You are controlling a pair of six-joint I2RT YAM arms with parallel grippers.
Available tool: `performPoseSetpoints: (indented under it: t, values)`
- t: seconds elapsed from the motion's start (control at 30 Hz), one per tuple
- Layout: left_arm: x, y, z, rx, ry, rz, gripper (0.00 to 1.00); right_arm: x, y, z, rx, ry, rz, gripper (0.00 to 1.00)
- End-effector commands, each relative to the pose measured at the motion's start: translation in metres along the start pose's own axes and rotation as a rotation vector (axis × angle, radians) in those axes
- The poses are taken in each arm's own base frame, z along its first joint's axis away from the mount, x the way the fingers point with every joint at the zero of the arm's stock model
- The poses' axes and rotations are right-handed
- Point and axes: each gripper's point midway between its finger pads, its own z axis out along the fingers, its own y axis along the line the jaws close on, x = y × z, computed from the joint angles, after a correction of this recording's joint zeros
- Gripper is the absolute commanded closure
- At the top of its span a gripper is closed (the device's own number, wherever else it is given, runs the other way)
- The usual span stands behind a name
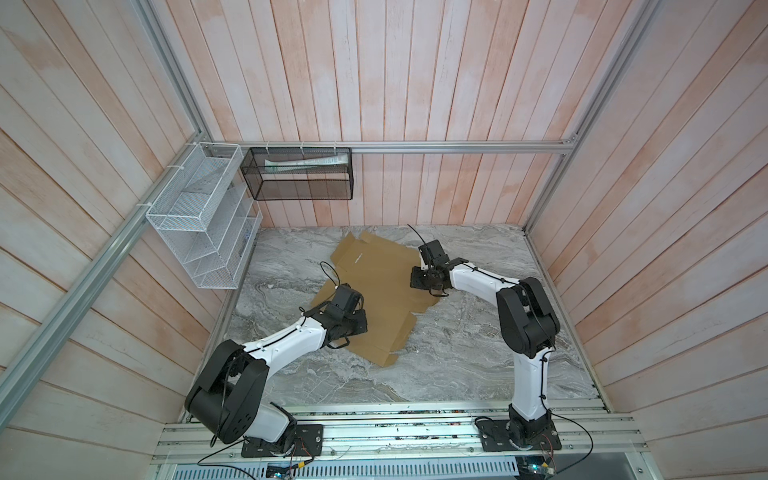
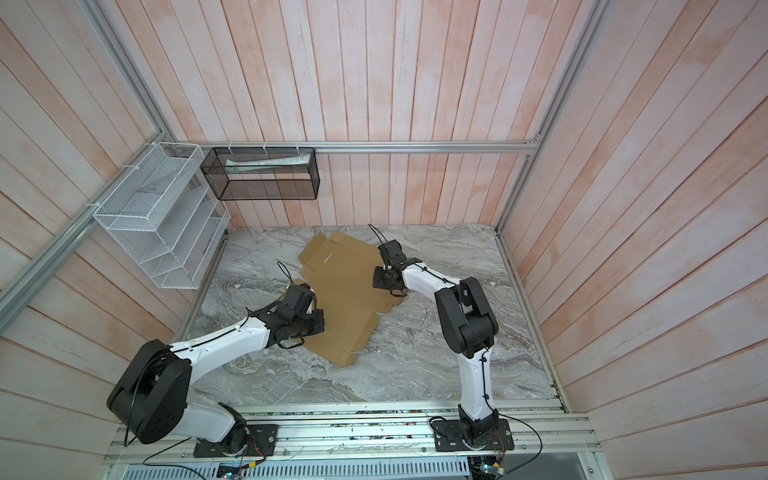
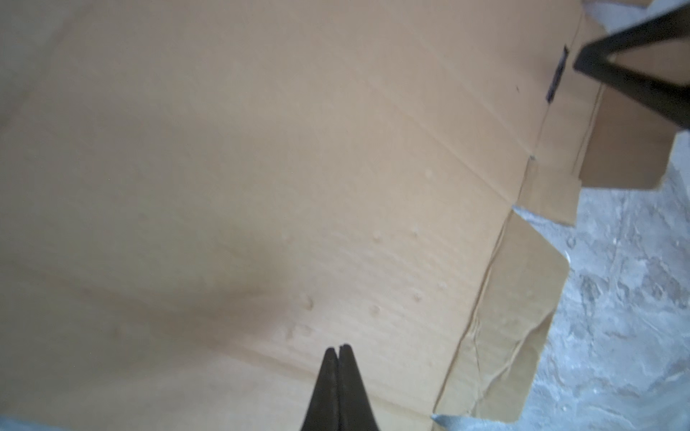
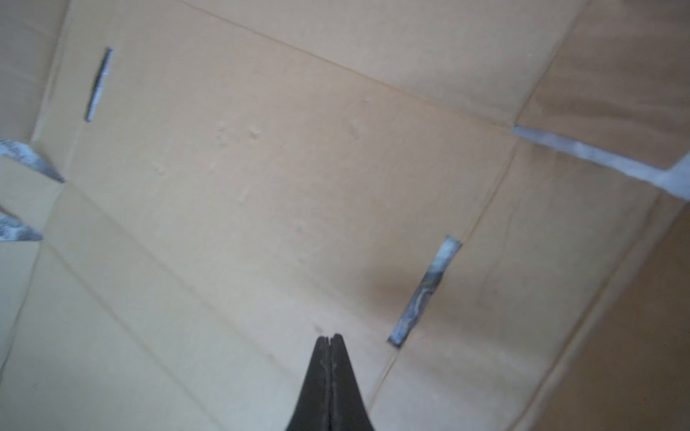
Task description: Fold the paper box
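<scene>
grey marble table (image 1: 457, 365), and the box (image 1: 386, 291) is lying on it around the middle, towards the back wall. it's a flat die-cut sheet of plain tan cardboard, turned at an angle to the table edges in both top views (image 2: 345, 291), with no walls up.

both arms are bent down over the sheet. the left gripper (image 3: 339, 349) is over its left part, jaws pressed right together with nothing between them. the right gripper (image 4: 329, 337) is over the right edge, also closed all the way and holding nothing. both sets of tips point down at the cardboard, but i can't tell if either one touches it.

smaller stuff: creases run across the panels. the left wrist view shows a side flap (image 3: 500, 336) that's crumpled and wrinkled. the right wrist view shows two narrow slots, one just beside the tip (image 4: 425, 289) and one well away (image 4: 98, 84), with marble visible through the near one. there are little dents (image 3: 308, 302) in the surface.
</scene>
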Motion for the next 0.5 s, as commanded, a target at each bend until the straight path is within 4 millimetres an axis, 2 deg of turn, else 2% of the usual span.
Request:
performPoseSetpoints:
  t: [0.0,0.1,0.27,0.37,0.47]
  values:
    - [-0.025,0.014,-0.004,-0.034,-0.036,0.031,1.00,0.019,0.020,-0.016,-0.004,0.002,-0.007,1.00]
    - [-0.044,0.028,-0.001,-0.054,-0.058,0.012,1.00,0.043,0.042,-0.020,-0.031,0.031,-0.017,1.00]
    - [-0.062,0.050,0.011,-0.068,-0.069,-0.029,1.00,0.085,0.072,-0.025,-0.073,0.079,-0.029,1.00]
    - [-0.067,0.064,0.020,-0.089,-0.064,-0.052,1.00,0.112,0.078,-0.025,-0.082,0.118,-0.021,1.00]
    - [-0.068,0.074,0.028,-0.105,-0.056,-0.066,1.00,0.135,0.073,-0.023,-0.090,0.155,0.008,1.00]
